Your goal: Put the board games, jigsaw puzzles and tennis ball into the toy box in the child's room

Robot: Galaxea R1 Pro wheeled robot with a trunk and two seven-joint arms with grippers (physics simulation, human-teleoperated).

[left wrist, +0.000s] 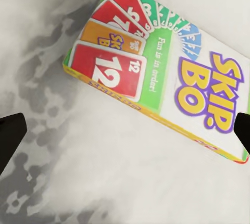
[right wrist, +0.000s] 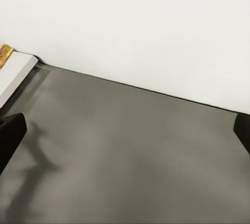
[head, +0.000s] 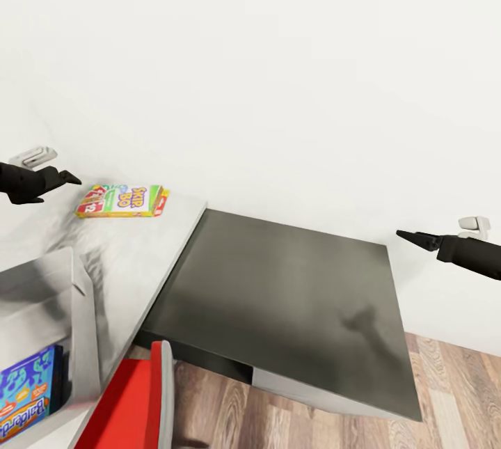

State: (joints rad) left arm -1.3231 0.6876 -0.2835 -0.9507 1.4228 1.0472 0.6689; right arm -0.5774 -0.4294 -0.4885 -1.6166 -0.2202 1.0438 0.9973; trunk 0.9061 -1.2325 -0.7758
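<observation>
A Skip-Bo board game box (head: pixel 122 200) lies flat on the pale marbled table (head: pixel 132 254), near the wall. My left gripper (head: pixel 69 177) hovers just left of it and above it. In the left wrist view the box (left wrist: pixel 161 78) lies below and ahead of the open left gripper (left wrist: pixel 125 135), untouched by its fingers. The grey toy box (head: pixel 73 296) stands at the lower left with a blue game box (head: pixel 24 393) inside. My right gripper (head: pixel 410 237) hangs open and empty over a dark grey surface (head: pixel 292 289); the right wrist view shows it (right wrist: pixel 125 130) above that surface (right wrist: pixel 130 151).
A red chair (head: pixel 132 400) stands in front of the table beside the toy box. The dark grey surface sits lower than the table and butts against its right edge. A white wall (head: pixel 278 52) runs behind both. Wooden floor (head: pixel 278 421) shows in front.
</observation>
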